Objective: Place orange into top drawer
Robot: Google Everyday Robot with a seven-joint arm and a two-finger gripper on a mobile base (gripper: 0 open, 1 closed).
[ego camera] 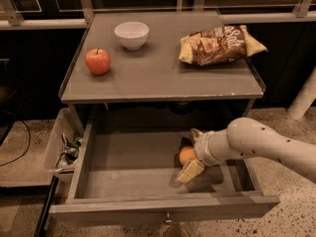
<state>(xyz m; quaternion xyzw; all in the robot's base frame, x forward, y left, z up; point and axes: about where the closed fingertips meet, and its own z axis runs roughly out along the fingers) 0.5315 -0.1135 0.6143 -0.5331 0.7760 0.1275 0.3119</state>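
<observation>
The orange (pixel 186 155) lies on the floor of the open top drawer (pixel 128 177), right of its middle. My gripper (pixel 192 152) reaches into the drawer from the right. Its fingers are spread wider than the orange, one finger (pixel 189 171) in front of the fruit and the other (pixel 196 133) behind it. The orange sits between them, partly hidden by the wrist. The drawer is pulled fully out below the tabletop, with a small knob (pixel 168 221) on its front.
On the grey tabletop (pixel 163 78) are a red apple (pixel 98 61), a white bowl (pixel 132 35) and a chip bag (pixel 220 45). A clear bin (pixel 63 147) with clutter stands left of the drawer. A white post (pixel 303 98) stands at the right.
</observation>
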